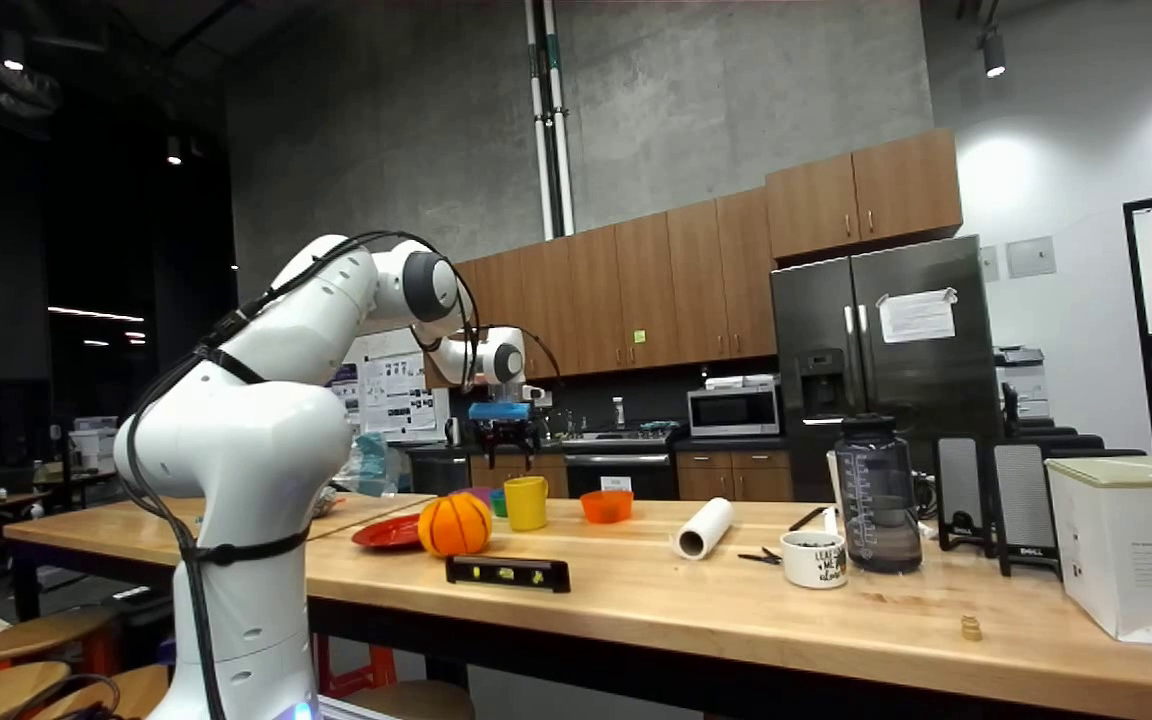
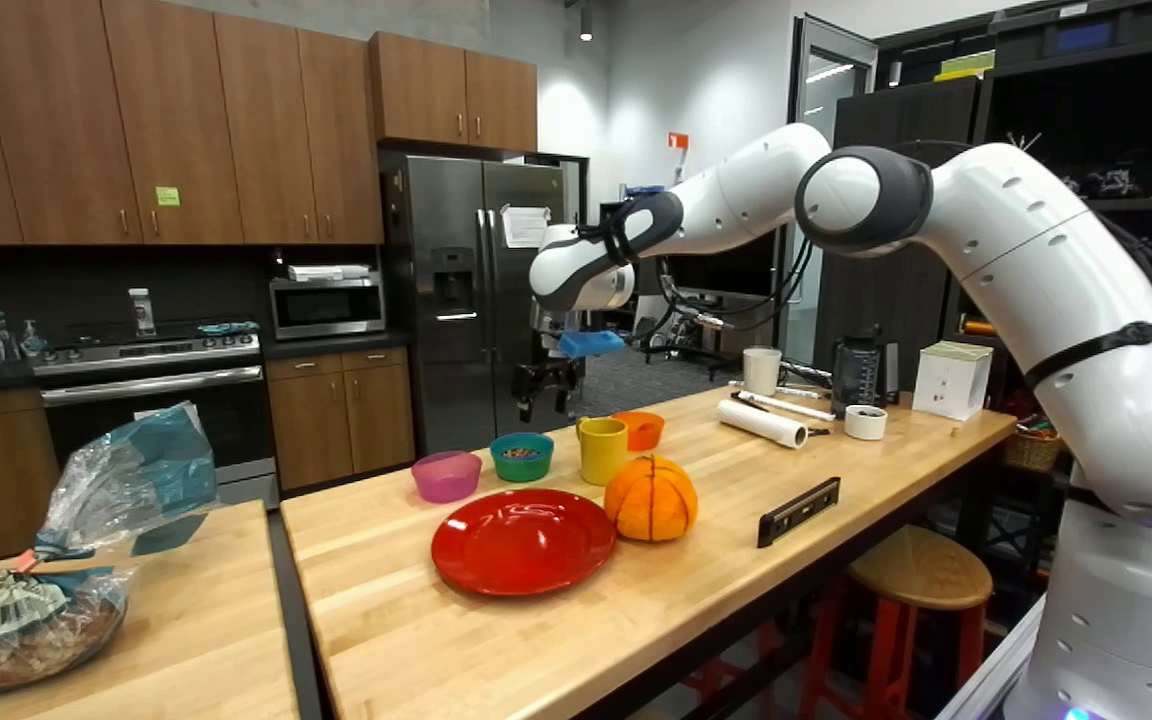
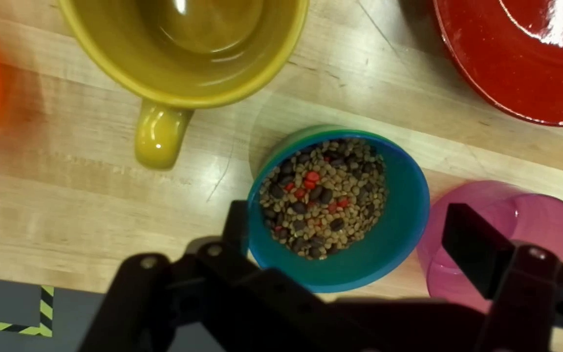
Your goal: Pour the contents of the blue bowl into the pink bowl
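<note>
On our table (image 2: 416, 640) sits the blue bowl (image 2: 522, 471), the pink bowl (image 2: 446, 478) beside it; above it our gripper (image 2: 544, 408) gapes.

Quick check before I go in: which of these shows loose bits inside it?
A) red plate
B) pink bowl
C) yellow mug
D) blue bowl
D: looking down in the wrist view, the blue bowl holds a loose mix of tan, dark and red pieces.

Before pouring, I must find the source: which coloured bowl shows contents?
The blue bowl, between the yellow mug and pink bowl, holds tan, dark and red bits; none show in the pink or orange bowl.
</note>
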`<state>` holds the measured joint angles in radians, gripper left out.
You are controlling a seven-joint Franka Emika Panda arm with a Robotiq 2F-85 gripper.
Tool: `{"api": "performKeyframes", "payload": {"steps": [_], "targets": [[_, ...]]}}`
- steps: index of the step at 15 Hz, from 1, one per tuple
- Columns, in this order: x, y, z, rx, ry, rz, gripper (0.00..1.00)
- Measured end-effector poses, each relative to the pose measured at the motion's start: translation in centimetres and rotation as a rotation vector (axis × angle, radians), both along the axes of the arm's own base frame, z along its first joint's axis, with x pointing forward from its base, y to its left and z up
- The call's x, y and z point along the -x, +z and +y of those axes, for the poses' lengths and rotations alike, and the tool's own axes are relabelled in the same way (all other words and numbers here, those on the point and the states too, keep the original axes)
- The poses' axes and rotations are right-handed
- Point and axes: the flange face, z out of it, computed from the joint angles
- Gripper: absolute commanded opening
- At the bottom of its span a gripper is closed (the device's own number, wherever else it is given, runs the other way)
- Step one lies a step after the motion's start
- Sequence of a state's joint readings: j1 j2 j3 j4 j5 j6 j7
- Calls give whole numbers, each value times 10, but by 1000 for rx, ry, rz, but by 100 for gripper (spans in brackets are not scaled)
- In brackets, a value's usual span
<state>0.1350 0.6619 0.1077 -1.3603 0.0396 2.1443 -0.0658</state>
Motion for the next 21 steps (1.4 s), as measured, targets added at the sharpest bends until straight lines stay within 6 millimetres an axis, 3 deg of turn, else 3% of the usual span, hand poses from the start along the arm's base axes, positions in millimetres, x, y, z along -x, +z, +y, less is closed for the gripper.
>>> {"api": "performKeyframes", "payload": {"steps": [11,21], "targets": [[-20,-44,-4,11,-29,45,97],[-28,-54,-6,16,-50,81,85]]}}
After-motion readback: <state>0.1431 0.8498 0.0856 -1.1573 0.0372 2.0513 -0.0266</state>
